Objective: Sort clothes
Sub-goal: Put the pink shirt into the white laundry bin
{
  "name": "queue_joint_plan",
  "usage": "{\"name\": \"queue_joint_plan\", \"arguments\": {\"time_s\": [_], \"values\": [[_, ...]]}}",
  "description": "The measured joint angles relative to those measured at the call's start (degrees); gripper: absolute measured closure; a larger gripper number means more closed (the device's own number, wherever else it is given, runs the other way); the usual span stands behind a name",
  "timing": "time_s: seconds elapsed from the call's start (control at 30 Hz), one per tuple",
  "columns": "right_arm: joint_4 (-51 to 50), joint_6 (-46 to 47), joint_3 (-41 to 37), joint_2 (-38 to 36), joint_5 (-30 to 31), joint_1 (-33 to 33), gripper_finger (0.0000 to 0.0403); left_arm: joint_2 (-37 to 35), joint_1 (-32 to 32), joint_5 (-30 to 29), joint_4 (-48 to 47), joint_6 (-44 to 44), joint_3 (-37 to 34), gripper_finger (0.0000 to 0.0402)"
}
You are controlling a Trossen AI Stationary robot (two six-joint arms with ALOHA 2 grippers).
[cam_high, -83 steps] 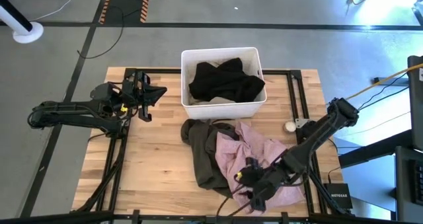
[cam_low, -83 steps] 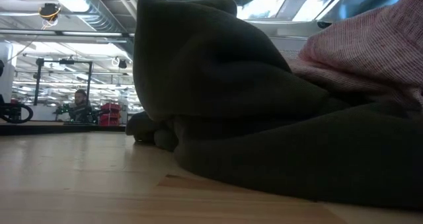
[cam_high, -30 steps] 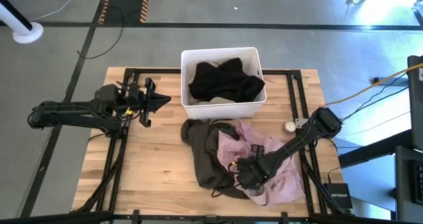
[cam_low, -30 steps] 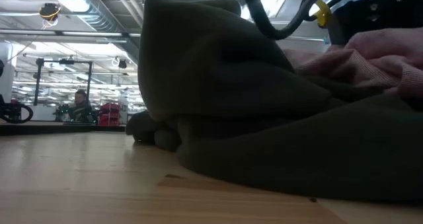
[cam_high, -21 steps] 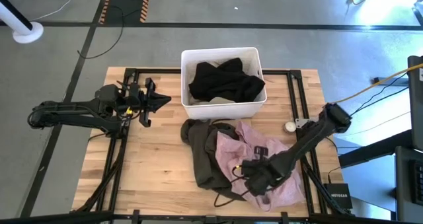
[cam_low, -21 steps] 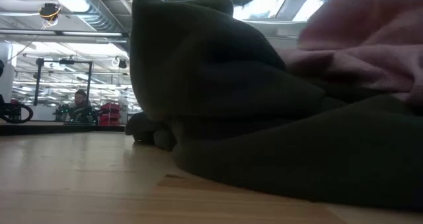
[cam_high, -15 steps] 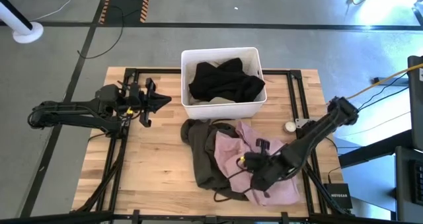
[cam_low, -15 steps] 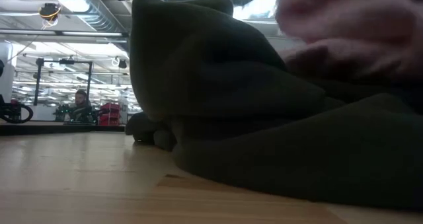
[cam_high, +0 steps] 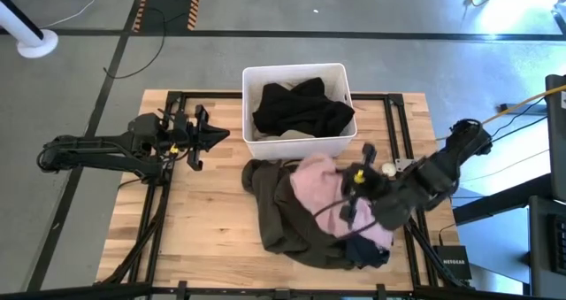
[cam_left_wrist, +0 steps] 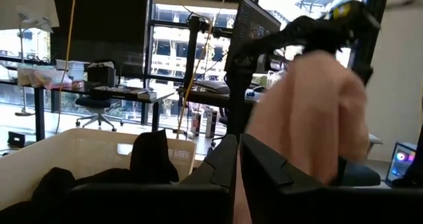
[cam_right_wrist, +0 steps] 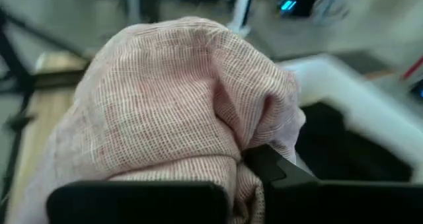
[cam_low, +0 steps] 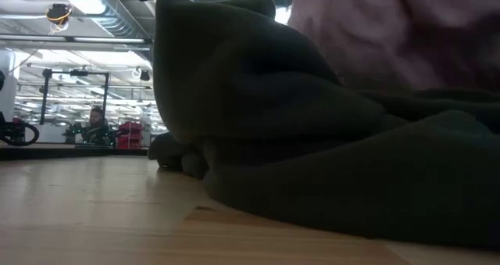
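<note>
While right gripper (cam_high: 352, 194) grips pink garment (cam_high: 317, 183) | "NETGEAR" legible

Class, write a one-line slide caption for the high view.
Right tool lifts the pink garment off the olive garment near the white bin.

1. Looks like a robotics lab or workshop in a large industrial hall.
2. Bare grey concrete floor (cam_high: 398, 17) around a wooden table (cam_high: 203, 220), marked with black lines and yellow-black hazard tape (cam_high: 141, 3).
3. Loose cables (cam_high: 133, 52) trailing across the floor.
4. Exposed ceiling ducts (cam_low: 101, 11) and strip lighting overhead.
5. Beyond the left fingers: desks, an office chair (cam_left_wrist: 92, 112), a monitor (cam_left_wrist: 254, 26), tall windows (cam_left_wrist: 175, 45).
</note>
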Motion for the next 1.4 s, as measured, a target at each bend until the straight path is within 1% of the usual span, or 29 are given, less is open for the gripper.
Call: {"name": "queue_joint_plan", "arguments": {"time_s": [0.13, 0.23, 0.37, 0.5, 0.57, 0.67, 0.83, 1.0, 1.1, 1.23, 1.4], "values": [[2.87, -9.30, 5.84, -0.02, 4.05, -3.62, 0.0377, 0.00, 0.00, 0.00, 0.00, 0.11, 0.00, 0.0386], [7.23, -18.34, 9.55, -0.02, 4.43, -7.30, 0.0377, 0.00, 0.00, 0.00, -0.02, 0.82, 0.00, 0.0386], [17.26, -31.55, 12.78, -0.02, 3.94, -13.08, 0.0377, 0.00, -0.02, 0.00, -0.07, 1.17, 0.00, 0.0386], [32.20, -46.07, 14.43, -0.02, -0.30, -19.53, 0.0376, 0.00, 0.00, -0.02, -0.02, 3.71, 0.00, 0.0386], [40.17, -51.77, 14.96, -0.02, -4.40, -22.89, 0.0376, 0.00, 0.00, -0.01, -0.02, 5.59, 0.00, 0.0386], [51.54, -57.70, 15.36, -0.02, -11.54, -27.86, 0.0376, 0.00, 0.02, -0.02, 0.06, 8.66, 0.00, 0.0386], [66.63, -63.21, 15.36, 0.31, -22.08, -36.46, 0.0375, 0.02, 0.05, -0.02, 1.97, 13.44, 0.00, 0.0386], [76.93, -66.05, 15.38, 1.44, -29.38, -44.22, 0.0375, 0.00, 0.07, -0.02, 4.68, 17.38, 0.00, 0.0386], [80.66, -67.13, 15.38, 2.35, -31.10, -48.09, 0.0375, 0.00, 0.07, -0.02, 5.94, 19.67, 0.00, 0.0386], [83.75, -68.53, 15.36, 3.57, -33.21, -52.69, 0.0376, 0.00, 0.07, -0.02, 6.14, 24.90, 0.00, 0.0386], [82.41, -70.04, 15.39, 3.65, -33.62, -56.69, 0.0376, 0.00, 0.07, -0.02, 6.14, 31.73, 0.00, 0.0386]]}}
